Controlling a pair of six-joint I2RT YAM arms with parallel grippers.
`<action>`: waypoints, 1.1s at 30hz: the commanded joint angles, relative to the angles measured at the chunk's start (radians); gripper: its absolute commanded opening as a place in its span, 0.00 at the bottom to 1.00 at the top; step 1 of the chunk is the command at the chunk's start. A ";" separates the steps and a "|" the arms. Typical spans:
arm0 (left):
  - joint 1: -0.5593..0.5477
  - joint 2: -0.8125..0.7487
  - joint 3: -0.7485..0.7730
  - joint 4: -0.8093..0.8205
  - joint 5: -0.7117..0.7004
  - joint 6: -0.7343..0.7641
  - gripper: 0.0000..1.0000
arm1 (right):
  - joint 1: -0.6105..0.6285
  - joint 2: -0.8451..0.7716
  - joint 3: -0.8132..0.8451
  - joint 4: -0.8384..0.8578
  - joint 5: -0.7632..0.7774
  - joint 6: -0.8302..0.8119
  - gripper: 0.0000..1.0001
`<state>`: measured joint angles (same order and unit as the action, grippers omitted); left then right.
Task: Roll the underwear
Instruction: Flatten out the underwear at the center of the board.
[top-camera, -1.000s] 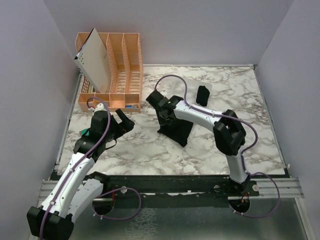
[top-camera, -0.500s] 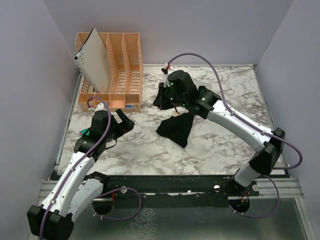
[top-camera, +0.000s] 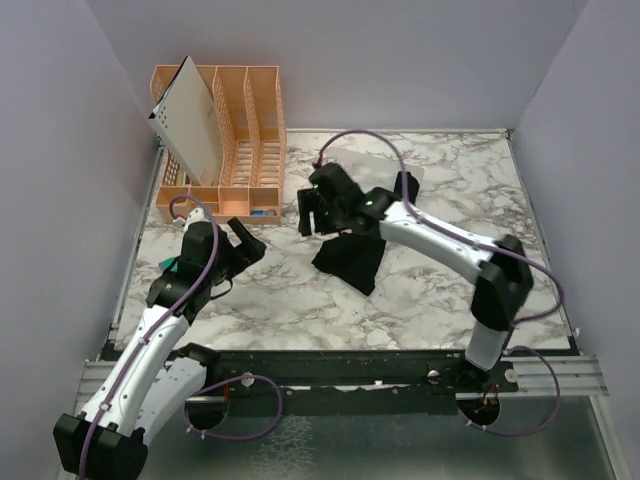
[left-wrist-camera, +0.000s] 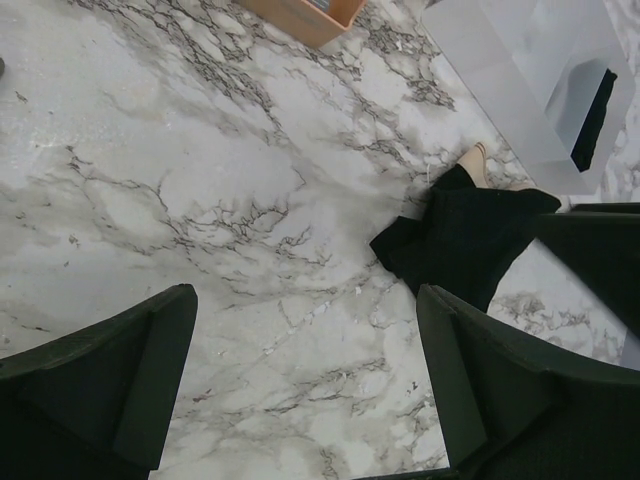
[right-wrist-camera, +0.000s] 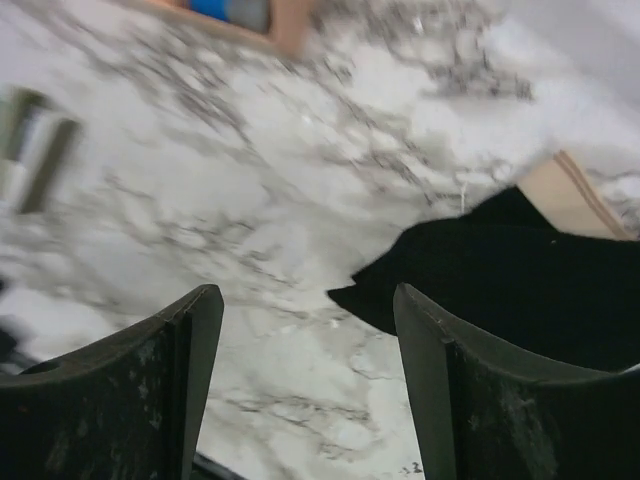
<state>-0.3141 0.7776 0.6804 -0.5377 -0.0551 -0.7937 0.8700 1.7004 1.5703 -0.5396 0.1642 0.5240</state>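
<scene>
One underwear (top-camera: 352, 260) lies flat on the marble, black with a tan band at its far end (left-wrist-camera: 478, 163). The wrist views show it too: underwear (left-wrist-camera: 465, 240), underwear (right-wrist-camera: 510, 285). A second underwear (top-camera: 405, 187) is a small black roll at the back on a white sheet, also seen as a roll (left-wrist-camera: 593, 105). My right gripper (top-camera: 308, 218) is open just left of the flat garment's far end, with only marble between its fingers (right-wrist-camera: 310, 385). Farther left, my left gripper (top-camera: 250, 240) stands wide open over bare table (left-wrist-camera: 305, 390).
An orange slotted organizer (top-camera: 240, 130) stands at the back left, a white perforated board (top-camera: 190, 118) leaning in it. Grey walls enclose the table on three sides. A metal rail (top-camera: 340, 365) runs along the near edge.
The right gripper was shut at the flat underwear; it rose toward the back, then began opening in the air left of the garment. The cloth's far end has shifted. The left arm stayed still.
</scene>
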 joint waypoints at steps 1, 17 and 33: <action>0.005 -0.074 0.028 -0.057 -0.082 -0.044 0.99 | 0.024 0.221 0.093 -0.196 0.086 0.002 0.74; 0.006 -0.112 0.003 -0.077 -0.089 -0.048 0.99 | 0.108 0.379 0.182 -0.331 0.445 0.020 0.37; 0.006 -0.095 -0.012 -0.057 -0.035 -0.033 0.99 | 0.053 0.187 0.003 -0.300 0.389 0.023 0.00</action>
<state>-0.3134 0.6739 0.6800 -0.6010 -0.1200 -0.8364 0.9455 1.9793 1.6085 -0.8749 0.5804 0.5335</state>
